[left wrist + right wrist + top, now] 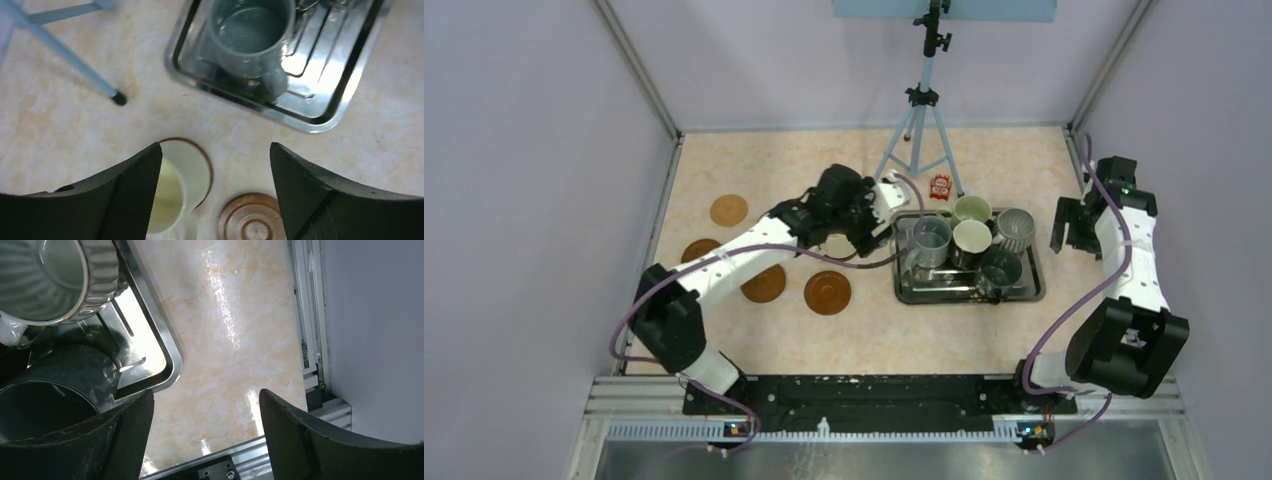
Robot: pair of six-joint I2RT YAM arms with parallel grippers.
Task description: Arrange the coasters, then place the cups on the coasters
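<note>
My left gripper point(216, 155) point(856, 228) hangs open just left of the steel tray point(320, 107). Below it a cream cup point(172, 192) stands on a coaster point(208, 167), free of the fingers, close by the left finger point(135, 190). A bare coaster point(250, 220) lies beside it. Three more coasters point(729, 210) point(699, 250) point(764, 285) lie further left. In the tray point(1034, 285) stand the grey-blue cup point(931, 235), pale green cup point(972, 208), white cup point(971, 238), ribbed grey cup point(1015, 228) and dark teal cup point(1001, 268). My right gripper point(205, 400) point(1074, 225) is open and empty, right of the tray.
A tripod point(921, 120) stands behind the tray, one leg point(65, 55) ending near my left gripper. A small red figure point(940, 186) sits at its foot. The metal rail point(310, 340) and side wall border the table by my right gripper.
</note>
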